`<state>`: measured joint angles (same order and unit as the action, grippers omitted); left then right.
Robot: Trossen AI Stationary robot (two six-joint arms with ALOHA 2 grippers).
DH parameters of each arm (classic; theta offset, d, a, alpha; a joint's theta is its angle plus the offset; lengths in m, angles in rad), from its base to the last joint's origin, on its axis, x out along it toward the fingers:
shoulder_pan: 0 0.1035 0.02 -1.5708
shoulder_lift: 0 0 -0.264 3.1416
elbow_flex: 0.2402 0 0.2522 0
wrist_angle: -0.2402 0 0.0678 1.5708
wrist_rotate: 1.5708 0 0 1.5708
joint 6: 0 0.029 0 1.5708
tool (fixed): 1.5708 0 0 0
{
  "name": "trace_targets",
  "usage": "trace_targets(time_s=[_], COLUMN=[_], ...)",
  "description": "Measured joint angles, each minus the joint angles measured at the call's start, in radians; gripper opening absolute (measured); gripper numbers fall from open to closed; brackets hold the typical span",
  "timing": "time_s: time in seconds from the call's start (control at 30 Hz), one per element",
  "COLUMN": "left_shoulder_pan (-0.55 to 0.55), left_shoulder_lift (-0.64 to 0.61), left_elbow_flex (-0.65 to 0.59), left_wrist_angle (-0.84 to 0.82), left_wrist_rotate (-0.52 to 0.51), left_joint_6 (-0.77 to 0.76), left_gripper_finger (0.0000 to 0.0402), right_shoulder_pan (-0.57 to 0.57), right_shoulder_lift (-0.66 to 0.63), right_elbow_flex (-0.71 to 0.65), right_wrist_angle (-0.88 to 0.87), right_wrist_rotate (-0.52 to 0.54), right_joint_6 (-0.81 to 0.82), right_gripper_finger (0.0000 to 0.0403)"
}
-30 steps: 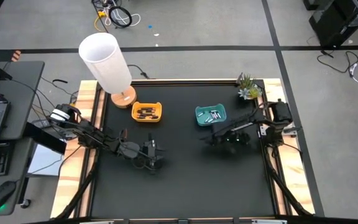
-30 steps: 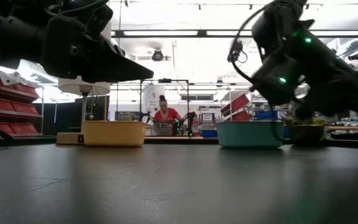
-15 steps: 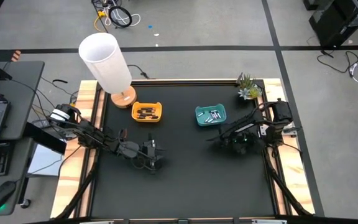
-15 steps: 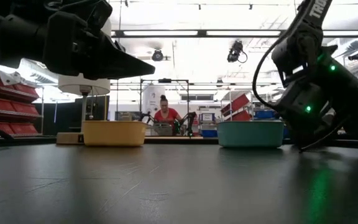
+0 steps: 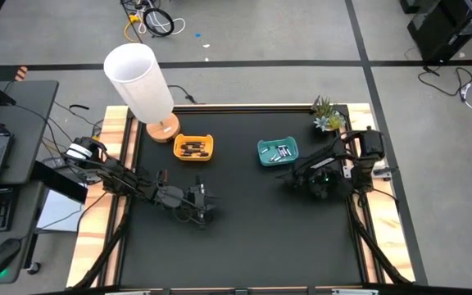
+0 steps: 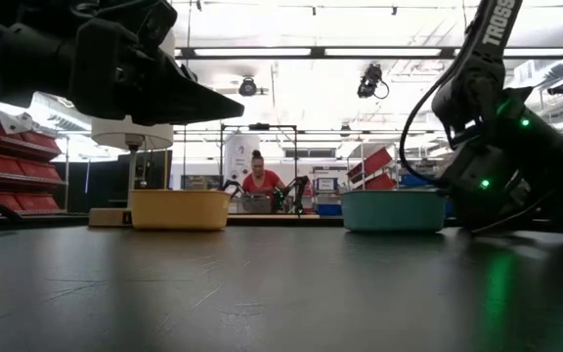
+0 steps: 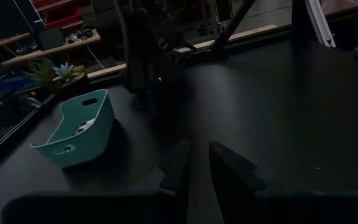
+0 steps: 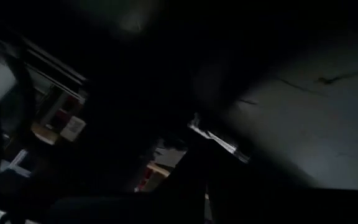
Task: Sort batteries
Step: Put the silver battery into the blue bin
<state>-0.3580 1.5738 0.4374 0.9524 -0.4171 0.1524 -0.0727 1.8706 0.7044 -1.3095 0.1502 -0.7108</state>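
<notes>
Dark batteries (image 5: 192,148) lie in a yellow tray (image 5: 207,154) at the table's far middle. Pale batteries (image 5: 280,152) lie in a teal tray (image 5: 262,151) to its right, also seen in the left wrist view as the teal tray (image 7: 98,134). My left gripper (image 5: 206,206) hovers over the table's left middle, near side of the yellow tray; its fingers (image 7: 180,163) stand a narrow gap apart with nothing between them. My right gripper (image 5: 295,178) is shut and empty, low by the table's right edge, just to the right of and nearer than the teal tray.
A lamp with a white shade (image 5: 140,80) stands on a wooden foot (image 5: 163,129) at the far left corner. A small plant (image 5: 327,115) sits at the far right corner. A person (image 6: 260,180) works in the room behind. Bare black table (image 5: 252,238) spreads across the middle and near side.
My right gripper has drawn back toward the table's right edge and sunk lower, rolling a little as the arm folded in. It has stayed shut. My left gripper and both trays have kept still.
</notes>
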Motion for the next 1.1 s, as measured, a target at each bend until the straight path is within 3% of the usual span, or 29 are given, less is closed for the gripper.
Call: trace_targets(time_s=[0.4,0.67,1.1], left_shoulder_pan=[0.000,0.000,0.000], left_shoulder_lift=[0.000,0.000,0.000], left_elbow_flex=[0.000,0.000,0.000], left_wrist_angle=[0.000,-0.001,-0.001], left_wrist_rotate=[0.000,0.000,0.001], left_joint_6=[0.000,0.000,0.020], left_gripper_finger=[0.0074,0.0074,0.0074], right_shoulder_pan=[-0.072,-0.154,-0.246], right_shoulder_lift=[-0.008,-0.008,-0.008], right_elbow_flex=[0.100,0.039,-0.043], right_wrist_angle=[0.076,-0.006,0.099], right_wrist_rotate=[0.115,0.172,0.168], right_joint_6=[0.025,0.011,-0.024], right_gripper_finger=[0.0000,0.0000,0.0000])
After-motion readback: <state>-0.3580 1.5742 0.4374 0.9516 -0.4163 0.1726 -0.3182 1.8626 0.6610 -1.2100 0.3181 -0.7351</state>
